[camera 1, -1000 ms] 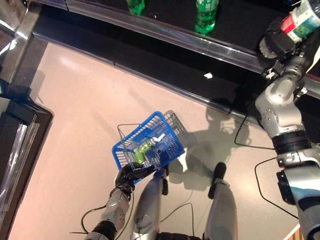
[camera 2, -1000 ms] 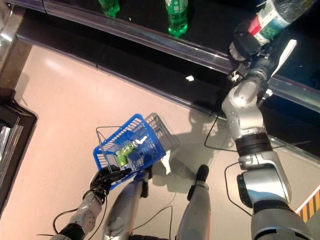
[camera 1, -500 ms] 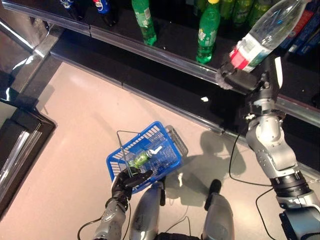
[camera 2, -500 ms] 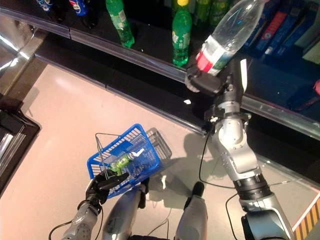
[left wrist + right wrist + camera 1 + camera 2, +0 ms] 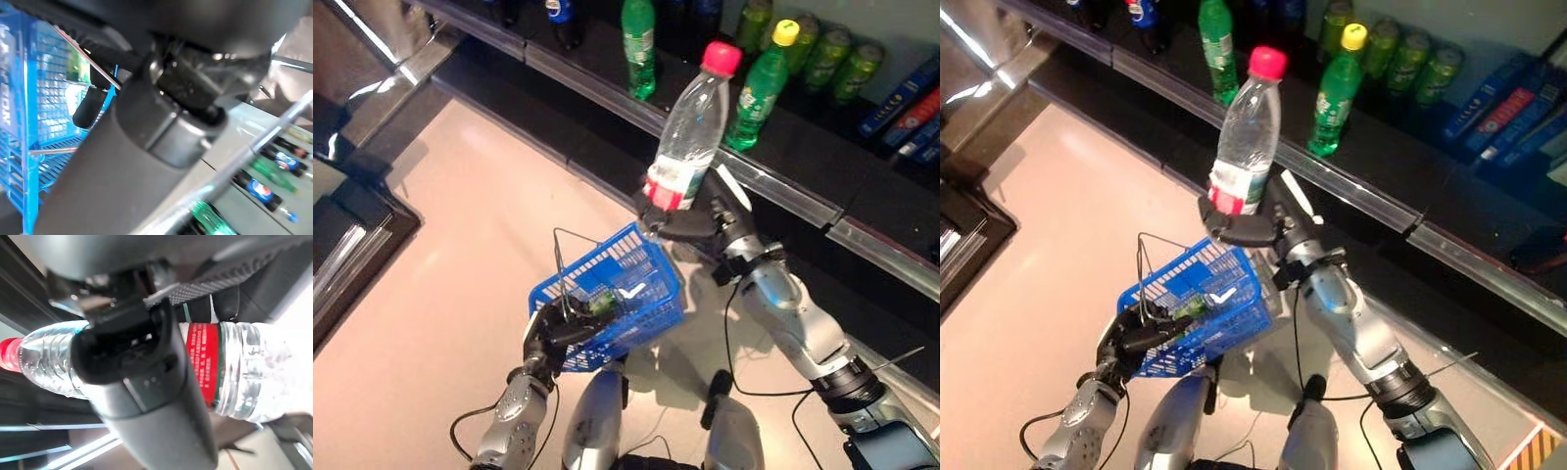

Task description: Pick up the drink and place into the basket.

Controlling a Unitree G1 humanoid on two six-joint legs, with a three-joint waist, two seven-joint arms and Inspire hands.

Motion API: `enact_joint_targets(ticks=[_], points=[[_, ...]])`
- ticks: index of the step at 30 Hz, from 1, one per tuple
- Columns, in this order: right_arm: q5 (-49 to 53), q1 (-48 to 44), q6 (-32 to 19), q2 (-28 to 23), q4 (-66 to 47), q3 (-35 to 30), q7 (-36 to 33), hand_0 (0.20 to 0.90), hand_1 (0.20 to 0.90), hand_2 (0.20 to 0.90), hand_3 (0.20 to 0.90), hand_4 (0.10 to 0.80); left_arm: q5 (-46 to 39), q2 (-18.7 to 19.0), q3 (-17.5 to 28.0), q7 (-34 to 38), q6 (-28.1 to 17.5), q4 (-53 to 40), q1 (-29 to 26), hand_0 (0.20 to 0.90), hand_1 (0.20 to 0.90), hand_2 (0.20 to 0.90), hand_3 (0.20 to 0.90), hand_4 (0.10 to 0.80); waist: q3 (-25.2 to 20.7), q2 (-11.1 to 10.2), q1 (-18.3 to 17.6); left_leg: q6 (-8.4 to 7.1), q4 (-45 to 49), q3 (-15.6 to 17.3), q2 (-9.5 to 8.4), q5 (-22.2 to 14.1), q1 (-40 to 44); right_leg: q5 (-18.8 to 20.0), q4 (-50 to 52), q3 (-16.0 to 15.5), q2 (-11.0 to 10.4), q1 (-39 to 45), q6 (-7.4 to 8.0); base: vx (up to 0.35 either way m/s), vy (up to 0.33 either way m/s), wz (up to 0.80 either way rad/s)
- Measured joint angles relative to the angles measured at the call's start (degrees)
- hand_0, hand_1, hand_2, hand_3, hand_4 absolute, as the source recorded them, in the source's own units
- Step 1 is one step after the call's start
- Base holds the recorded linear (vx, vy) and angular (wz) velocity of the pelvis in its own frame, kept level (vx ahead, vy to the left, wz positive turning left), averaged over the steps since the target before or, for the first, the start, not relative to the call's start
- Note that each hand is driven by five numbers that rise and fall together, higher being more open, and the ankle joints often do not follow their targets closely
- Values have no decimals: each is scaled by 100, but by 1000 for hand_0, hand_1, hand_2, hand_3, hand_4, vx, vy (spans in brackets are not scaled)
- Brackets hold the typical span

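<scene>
Right hand (image 5: 1252,227) has its fingers curled round the lower body of a clear water bottle (image 5: 1247,132), red band at the grip, pink-red cap on top. Bottle stands nearly upright, tilted a little, held in the air just above the far rim of the blue basket (image 5: 1234,313), not inside it. Right wrist view shows the same grip: dark thumb across the bottle (image 5: 230,367) by the red label.

Left hand (image 5: 551,331) is closed on the basket's thin wire handle (image 5: 560,264) at the near side, holding the basket off the pale floor (image 5: 440,284). Basket hangs tilted. Inside it lies a small green can (image 5: 600,303) next to something white, too small to tell. Left wrist view shows blue mesh (image 5: 44,93) past the hand's dark bulk.

Beyond both hands, a dark shelf (image 5: 1361,191) with a shiny metal edge runs across the top. On it stand green bottles (image 5: 1334,90), a few dark cola bottles (image 5: 1141,12) further left, and blue boxes (image 5: 1498,113) at the right.
</scene>
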Motion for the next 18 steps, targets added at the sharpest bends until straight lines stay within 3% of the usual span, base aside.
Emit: enact_joint_targets(ticks=[8,18], points=[[-8,-19,181,227,144,305,-220,300,300,300,200,100,61,614,-48,-272,213,-718,90,300,300,300,200,100,-3,-16,331,-26,2,-261,-57,17,4,-56,-64,-202,4,215,20,-17,-30,17],[-411,-176,453,406,1805,769,-543,300,300,300,200,100,67,1144,-63,-777,277,-1215,60,300,300,300,200,100,-6,-22,814,-67,-25,-646,-145,36,-22,-213,-52,-591,-22,435,26,7,-39,20]])
